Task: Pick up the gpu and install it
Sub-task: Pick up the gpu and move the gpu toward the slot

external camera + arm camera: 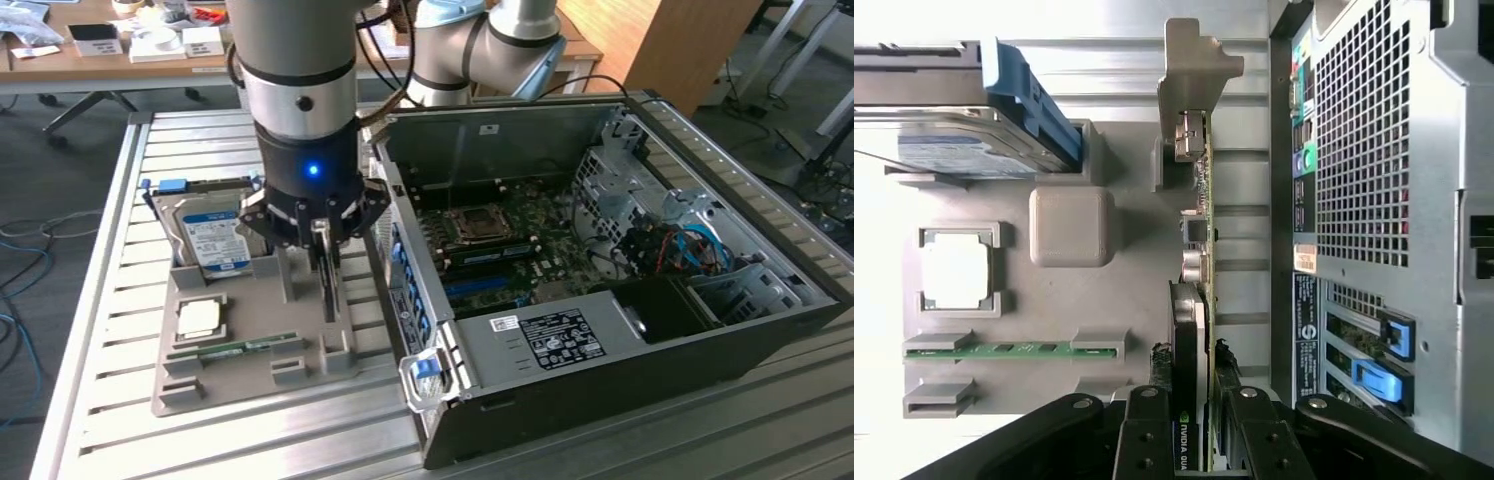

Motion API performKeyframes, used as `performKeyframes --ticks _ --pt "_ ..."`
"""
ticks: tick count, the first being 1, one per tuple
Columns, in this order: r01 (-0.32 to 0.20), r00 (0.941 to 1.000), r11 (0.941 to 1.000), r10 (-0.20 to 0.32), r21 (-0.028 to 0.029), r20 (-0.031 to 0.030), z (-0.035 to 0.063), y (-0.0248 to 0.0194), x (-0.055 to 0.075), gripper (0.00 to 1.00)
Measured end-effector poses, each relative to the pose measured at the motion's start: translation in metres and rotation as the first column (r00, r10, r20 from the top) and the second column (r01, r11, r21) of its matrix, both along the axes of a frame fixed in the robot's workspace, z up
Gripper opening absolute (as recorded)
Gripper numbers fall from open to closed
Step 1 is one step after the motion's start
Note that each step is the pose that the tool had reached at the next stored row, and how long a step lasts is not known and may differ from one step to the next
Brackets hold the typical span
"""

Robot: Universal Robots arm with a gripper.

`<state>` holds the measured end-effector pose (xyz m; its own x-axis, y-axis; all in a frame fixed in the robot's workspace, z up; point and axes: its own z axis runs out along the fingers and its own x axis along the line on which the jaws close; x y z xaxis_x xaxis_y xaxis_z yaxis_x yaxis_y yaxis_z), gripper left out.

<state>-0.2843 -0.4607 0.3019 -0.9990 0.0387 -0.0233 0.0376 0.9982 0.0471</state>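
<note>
Gripper holds the gpu (1199, 300) upright on edge above the grey holder tray, centre-left in the exterior view.
Gripper (322, 255) straddles the card beside the open computer case (747, 300); its jaws pinch it.

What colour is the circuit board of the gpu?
The gpu's board is green; the wrist view shows it best, edge-on.

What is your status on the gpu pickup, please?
Black robot hand holding the gpu, thin green card with black cooler, silver bracket, on edge above grey plastic tray. Lifted. Open black computer case alongside; nothing between.
</note>
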Motion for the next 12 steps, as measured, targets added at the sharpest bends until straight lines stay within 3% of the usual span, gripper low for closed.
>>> performKeyframes --ticks 3,12 --pt "0.000 1.0000 1.0000 0.000 0.0001 0.0000 0.0062 0.0000 0.0000 0.27" --pt "0.000 1.0000 1.0000 0.000 0.0000 -0.0001 0.0073 0.0000 0.0000 0.27"
